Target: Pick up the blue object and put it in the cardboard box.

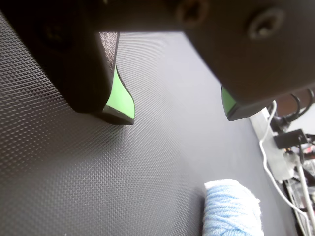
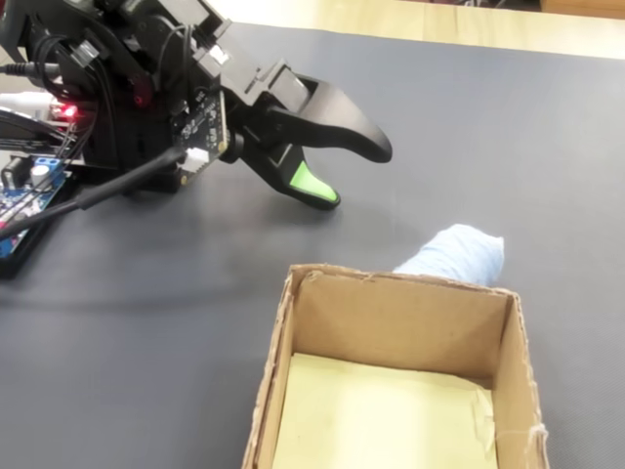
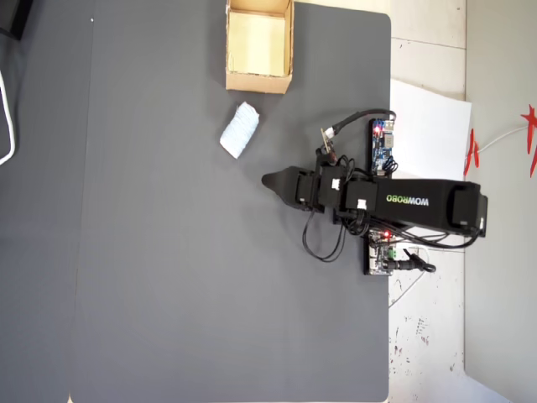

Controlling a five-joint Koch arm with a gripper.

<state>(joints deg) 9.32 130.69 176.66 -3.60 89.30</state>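
A: Starting at the left of the overhead view, what do we have?

B: We see the dark mat (image 3: 185, 252) filling most of the frame. Toward the upper middle lies the blue object (image 3: 239, 130), tilted, on the bare mat. Just above and a little right of it, at the top edge, sits the cardboard box (image 3: 259, 81), with a pale yellow floor and nothing in it. The two are close but not touching.

A: And further right?

B: The gripper (image 3: 268, 180) points left at mid-height, right of and below the blue object, well apart from it. Behind it the black arm (image 3: 419, 201) runs off to the right, with small circuit boards (image 3: 383, 147) above and below it, at the mat's right edge.

A: Can we tell how the gripper stands?

B: Yes — in the wrist view the gripper (image 1: 179, 115) has its two green-lined fingers wide apart, with only textured mat between them. It holds nothing. The blue object (image 1: 231, 209) shows at the lower right of that frame, below the right-hand finger, its ribbed yarn-like surface clear.

A: Does the fixed view agree?

B: It does. There the gripper (image 2: 361, 171) reaches in from the upper left, jaws parted, one green pad (image 2: 312, 184) showing on the lower finger. To the right of centre the blue object (image 2: 454, 252) lies just behind the far wall of the cardboard box (image 2: 391, 313) — we cannot tell whether it touches the wall.
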